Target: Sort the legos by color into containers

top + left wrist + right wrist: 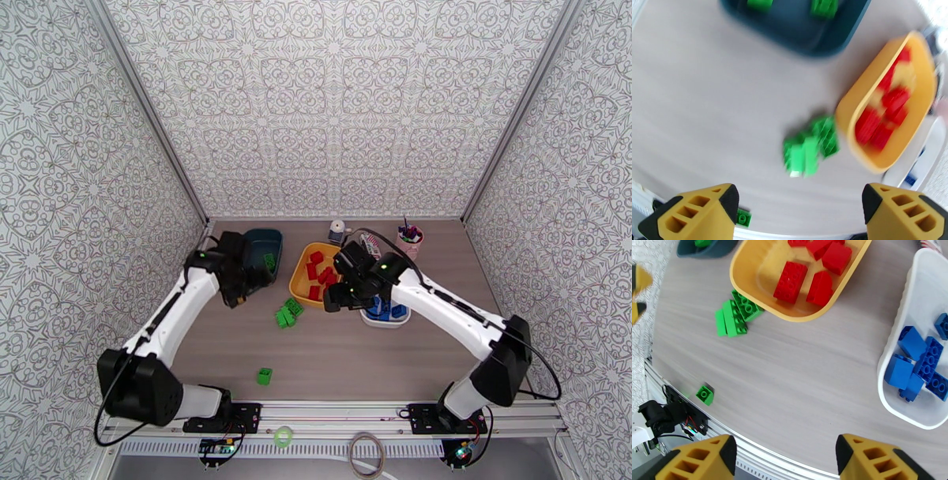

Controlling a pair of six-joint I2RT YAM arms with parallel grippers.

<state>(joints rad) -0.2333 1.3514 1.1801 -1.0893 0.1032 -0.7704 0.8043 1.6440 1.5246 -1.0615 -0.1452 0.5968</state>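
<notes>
- The left gripper (800, 199) hangs over the left part of the table (355, 355), close beside the teal tray (798, 35). Its jaws are spread wide with nothing between them.
- The teal tray sits at the far left and holds at least two green bricks (759, 4), so green is evidently meant to go there.
- The right gripper (786, 445) hovers above the near end of the yellow tray (750, 291). Its jaws are roughly half open and also empty.
- The yellow tray holds only red bricks (790, 276). The white tray (900, 311) to its right holds only blue bricks (926, 358). I judge both colours finished, since no red or blue lies loose on the table.
- A green cluster (735, 313) of several bricks lies on the table tight against the near-left rim of the yellow tray, between it and the teal tray.
- A single green brick (705, 394) sits well apart from the rest, near the front edge of the table on the left.
- Only green seems left to sort. The cluster lies directly ahead of the left gripper, which makes that arm the natural one to take it.
- One risk is that the cluster is packed together and hugs the yellow rim, so a finger could nudge that tray or lift more than one brick at once.
</notes>
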